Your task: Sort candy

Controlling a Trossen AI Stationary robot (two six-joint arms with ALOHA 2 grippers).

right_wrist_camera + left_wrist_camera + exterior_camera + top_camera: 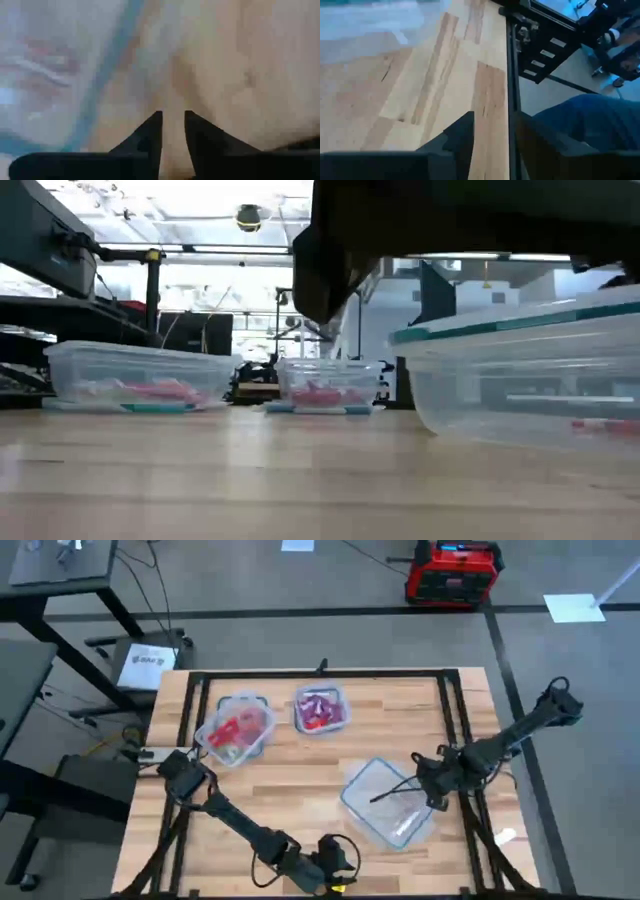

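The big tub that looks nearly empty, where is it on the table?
In the high view the big tub sits right of centre, nearer the front edge, with the right gripper at its right rim; the two candy-filled tubs lie behind it, to its left.

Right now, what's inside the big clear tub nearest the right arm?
The big tub looks almost empty: the low view shows one pink candy on its floor. The right end effector hangs at its rim, so anything beneath that arm is hidden.
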